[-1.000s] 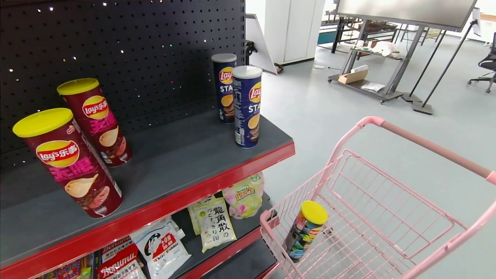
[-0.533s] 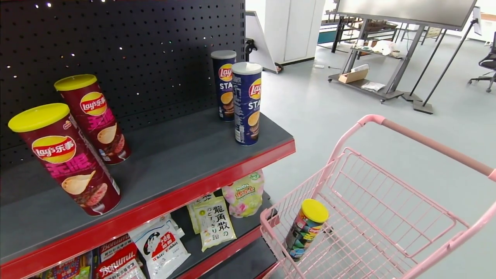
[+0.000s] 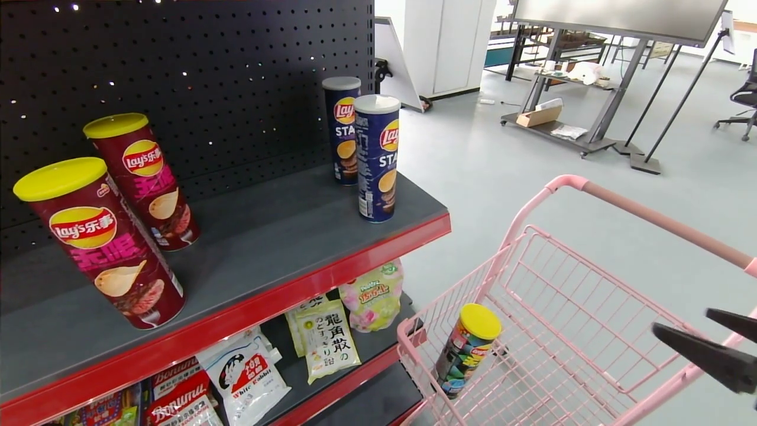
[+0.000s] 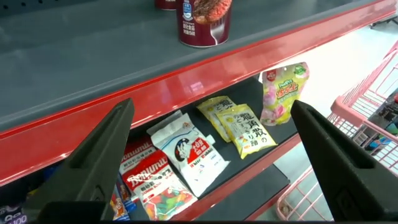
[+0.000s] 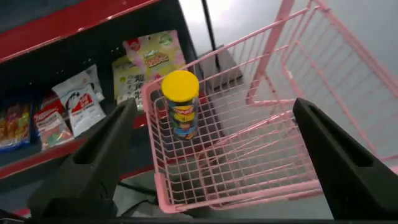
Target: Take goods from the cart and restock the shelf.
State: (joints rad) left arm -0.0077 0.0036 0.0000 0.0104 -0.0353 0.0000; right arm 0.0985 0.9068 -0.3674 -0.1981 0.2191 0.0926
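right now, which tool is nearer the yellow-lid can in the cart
Right. The right tool hangs open by the cart, facing the can; the left tool is open at the shelf, farther off.

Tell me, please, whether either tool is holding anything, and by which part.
Nothing is held. The left tool is open and empty before the lower shelf; the right tool is open and empty above the cart, clear of the can.

Item counts by kind.
Maroon cans [image 3: 103,248]: 2, left; blue cans [image 3: 377,160]: 2, upper centre; multicoloured can [image 3: 467,349]: 1, lower centre; pink cart [image 3: 650,223]: 1, lower right.
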